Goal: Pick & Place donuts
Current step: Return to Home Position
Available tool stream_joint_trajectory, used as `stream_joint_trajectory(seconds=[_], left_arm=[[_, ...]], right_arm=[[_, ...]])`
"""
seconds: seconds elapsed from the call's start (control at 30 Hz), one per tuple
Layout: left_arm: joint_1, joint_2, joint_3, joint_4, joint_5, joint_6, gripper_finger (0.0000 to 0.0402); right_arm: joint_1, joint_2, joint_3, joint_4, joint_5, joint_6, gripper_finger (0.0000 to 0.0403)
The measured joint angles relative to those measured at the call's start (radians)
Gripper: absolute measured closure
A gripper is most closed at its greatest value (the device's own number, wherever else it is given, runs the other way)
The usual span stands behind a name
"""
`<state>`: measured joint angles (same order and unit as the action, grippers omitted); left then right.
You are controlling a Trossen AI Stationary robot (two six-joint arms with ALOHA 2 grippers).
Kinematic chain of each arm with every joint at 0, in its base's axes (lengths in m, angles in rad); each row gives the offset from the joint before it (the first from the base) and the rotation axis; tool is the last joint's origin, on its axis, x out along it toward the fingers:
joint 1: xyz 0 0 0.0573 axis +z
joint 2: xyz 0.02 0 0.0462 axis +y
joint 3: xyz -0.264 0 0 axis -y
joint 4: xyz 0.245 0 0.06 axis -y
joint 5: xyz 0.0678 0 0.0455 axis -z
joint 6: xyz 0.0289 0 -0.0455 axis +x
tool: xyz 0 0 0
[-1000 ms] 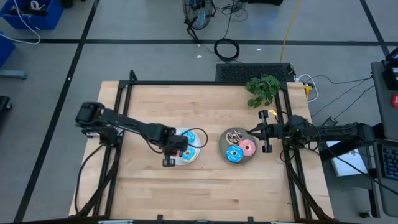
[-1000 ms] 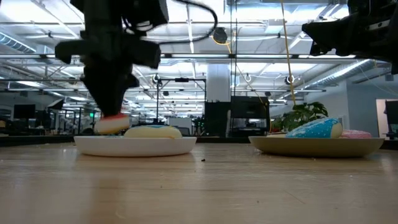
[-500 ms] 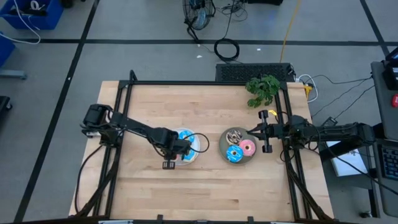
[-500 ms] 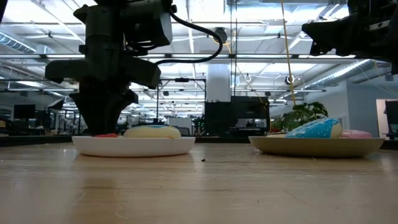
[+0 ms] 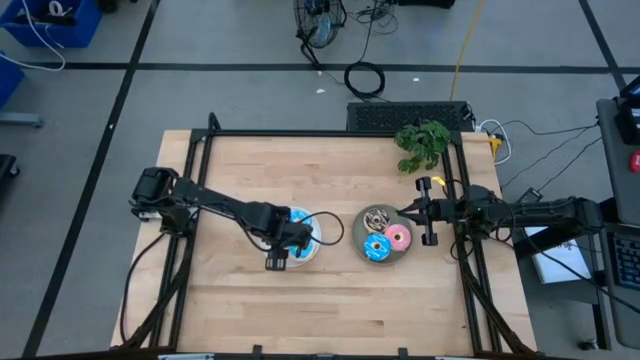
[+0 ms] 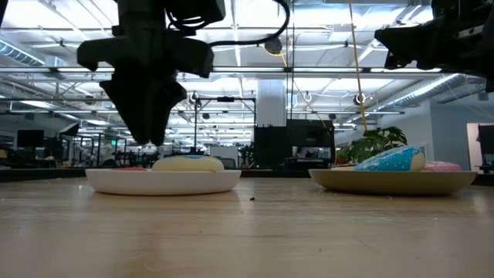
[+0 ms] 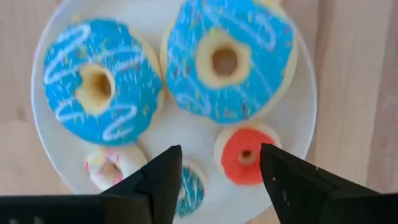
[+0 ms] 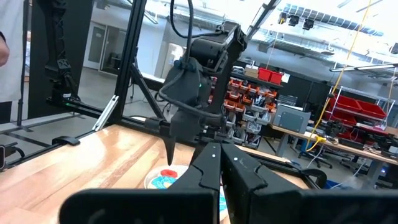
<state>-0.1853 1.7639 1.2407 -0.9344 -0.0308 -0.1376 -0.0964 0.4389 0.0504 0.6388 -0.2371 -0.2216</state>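
Holding donuts (image 7: 227, 59), white plate (image 7: 180, 134), grey plate (image 6: 394, 183), left tool (image 7: 221, 152) apart, right tool (image 8: 217, 149) together

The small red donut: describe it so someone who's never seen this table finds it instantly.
On the wooden table, look at the white plate under the left claw. It holds two big blue donuts and three tiny ones. The small red donut is the only one iced solid red.

Left wrist view: the left hand's (image 7: 221, 155) fingers (image 7: 158, 186) cover part of the small blue donut (image 7: 191, 191) and the small white donut (image 7: 107, 169). The white plate (image 7: 186, 137) is cropped at the frame edge. High view: both are too small to distinguish.
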Motion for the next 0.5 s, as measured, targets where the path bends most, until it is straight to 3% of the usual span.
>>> stream_joint_trajectory(seconds=[0.23,0.5], left_arm=[[-0.026,-0.058,0.011,-0.121,-0.056,-0.022,0.0233],[-0.064,-0.299,0.005,-0.209,-0.220,-0.011,0.0365]], right_arm=[[0.000,0.000,0.000,0.000,0.000,0.000,0.0403],[0.000,0.000,0.000,0.000,0.000,0.000,0.0403]])
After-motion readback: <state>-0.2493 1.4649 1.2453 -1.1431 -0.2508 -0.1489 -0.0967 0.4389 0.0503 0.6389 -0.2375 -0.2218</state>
